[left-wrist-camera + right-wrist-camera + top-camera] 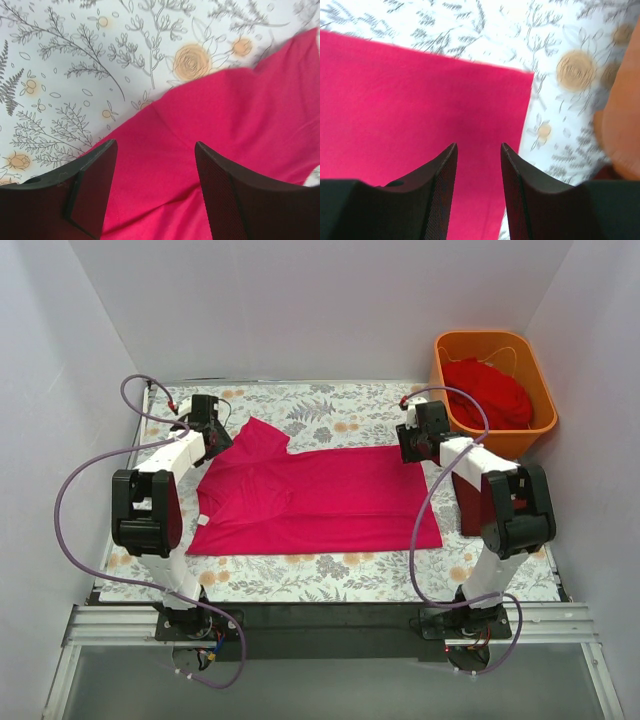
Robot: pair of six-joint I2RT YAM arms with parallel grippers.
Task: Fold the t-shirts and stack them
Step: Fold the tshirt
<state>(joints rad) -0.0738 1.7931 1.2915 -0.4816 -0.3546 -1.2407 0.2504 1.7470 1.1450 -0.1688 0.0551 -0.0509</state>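
Your left fingers stand wide apart and grip nothing; the sleeve end of the magenta-pink t-shirt lies under and ahead of them, with the floral cloth beyond their tips. Your right fingers are parted by a narrower gap and also hold nothing, over that shirt's hem corner, its edges just ahead and to the right of the tips; whether either pair touches the fabric cannot be told. The shirt lies flat on the bench between the two pairs, and the scarlet t-shirt sits bunched in the orange tub beyond the right fingers.
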